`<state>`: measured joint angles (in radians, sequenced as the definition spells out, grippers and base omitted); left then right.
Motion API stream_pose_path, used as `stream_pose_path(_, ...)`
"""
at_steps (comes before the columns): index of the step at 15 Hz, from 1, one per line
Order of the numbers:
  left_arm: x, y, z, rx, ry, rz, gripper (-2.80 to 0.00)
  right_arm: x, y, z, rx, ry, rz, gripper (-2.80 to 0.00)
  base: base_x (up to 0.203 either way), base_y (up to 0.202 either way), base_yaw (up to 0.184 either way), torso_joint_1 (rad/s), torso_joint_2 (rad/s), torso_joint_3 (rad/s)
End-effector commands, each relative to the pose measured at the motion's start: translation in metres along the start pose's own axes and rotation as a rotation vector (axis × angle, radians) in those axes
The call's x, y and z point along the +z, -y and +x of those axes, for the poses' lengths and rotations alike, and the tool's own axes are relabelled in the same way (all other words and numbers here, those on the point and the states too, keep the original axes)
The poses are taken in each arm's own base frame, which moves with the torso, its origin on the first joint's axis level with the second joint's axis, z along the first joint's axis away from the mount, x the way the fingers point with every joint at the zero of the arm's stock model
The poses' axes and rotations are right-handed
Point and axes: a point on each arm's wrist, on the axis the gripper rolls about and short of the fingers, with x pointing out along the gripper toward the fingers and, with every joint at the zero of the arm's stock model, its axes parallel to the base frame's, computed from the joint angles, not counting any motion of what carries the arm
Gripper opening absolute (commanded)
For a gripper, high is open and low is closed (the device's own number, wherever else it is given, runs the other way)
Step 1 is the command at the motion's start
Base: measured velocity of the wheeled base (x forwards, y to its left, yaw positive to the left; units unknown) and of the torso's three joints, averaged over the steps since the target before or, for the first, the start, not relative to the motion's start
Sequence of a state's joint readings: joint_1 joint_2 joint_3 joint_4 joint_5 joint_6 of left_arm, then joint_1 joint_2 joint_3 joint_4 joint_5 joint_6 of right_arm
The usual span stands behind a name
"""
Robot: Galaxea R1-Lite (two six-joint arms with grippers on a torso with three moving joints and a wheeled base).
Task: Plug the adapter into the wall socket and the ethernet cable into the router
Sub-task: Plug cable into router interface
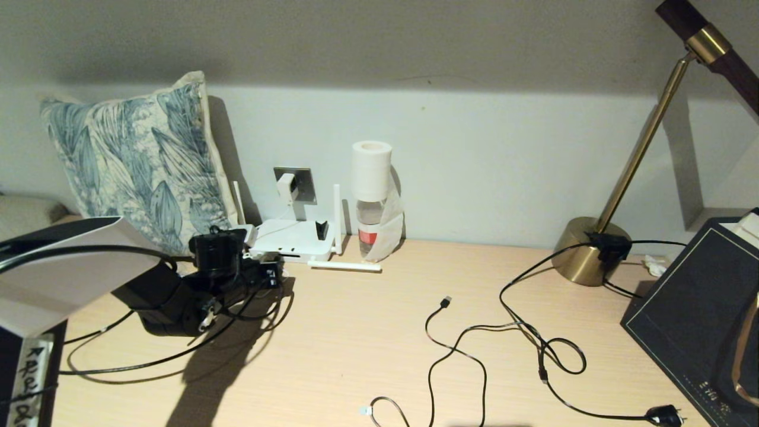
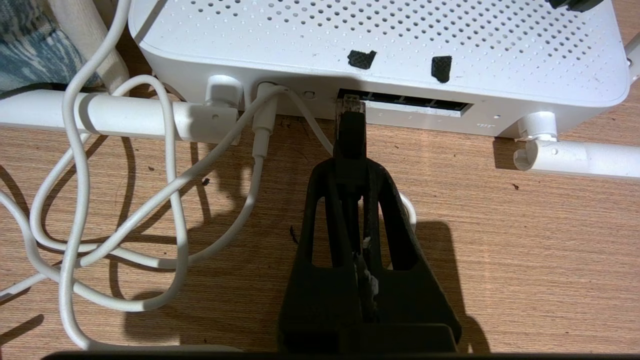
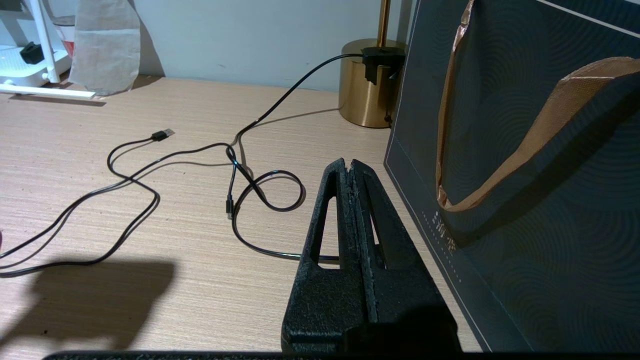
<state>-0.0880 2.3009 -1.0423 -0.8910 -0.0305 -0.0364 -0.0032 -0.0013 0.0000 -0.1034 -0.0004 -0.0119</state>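
The white router [image 2: 380, 45] lies flat on the desk, and it shows by the wall in the head view as the router [image 1: 290, 237]. My left gripper [image 2: 350, 165] is shut on the ethernet cable's black boot [image 2: 350, 130]. The cable's clear connector [image 2: 348, 105] sits at the mouth of the leftmost port in the dark port row [image 2: 415, 101]. How deep it sits cannot be told. The white adapter [image 1: 286, 187] sits on the grey wall socket [image 1: 305, 180], and its thin white cord [image 2: 170, 200] loops over the desk. My right gripper [image 3: 350, 165] is shut and empty, parked low beside a dark bag.
A leaf-print pillow [image 1: 136, 160] leans left of the router. A bottle under a paper roll [image 1: 370, 201] stands to its right. A black USB cable [image 1: 446, 302], a black mains plug [image 1: 664, 415], a brass lamp base [image 1: 584, 252] and a dark bag [image 1: 694, 308] occupy the right half.
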Motion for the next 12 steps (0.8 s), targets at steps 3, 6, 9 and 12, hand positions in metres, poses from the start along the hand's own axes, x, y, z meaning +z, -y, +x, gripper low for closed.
stream_pose_path(3,0.0000,0.0023,0.0004,-0.006,0.004,0.002,-2.80,-0.0099,-0.0001,0.0019,0.001,-0.036,0.000,-2.80,0.000,0.000,0.000,0.000,0.00,0.000)
stream_pose_path(6,0.0016,0.0030,0.0010,-0.007,0.010,0.002,-2.80,-0.0099,-0.0001,0.0019,0.001,-0.036,0.000,-2.80,0.000,0.000,0.000,0.000,0.00,0.000)
stream_pose_path(9,-0.0002,0.0033,0.0023,-0.008,0.006,0.003,-2.80,-0.0099,-0.0001,0.0019,0.001,-0.036,0.000,-2.80,0.000,0.000,0.000,0.000,0.00,0.000)
stream_pose_path(12,-0.0003,0.0036,0.0023,-0.008,0.006,0.003,-2.80,-0.0099,-0.0001,0.0019,0.002,-0.036,0.000,-2.80,0.000,0.000,0.000,0.000,0.00,0.000)
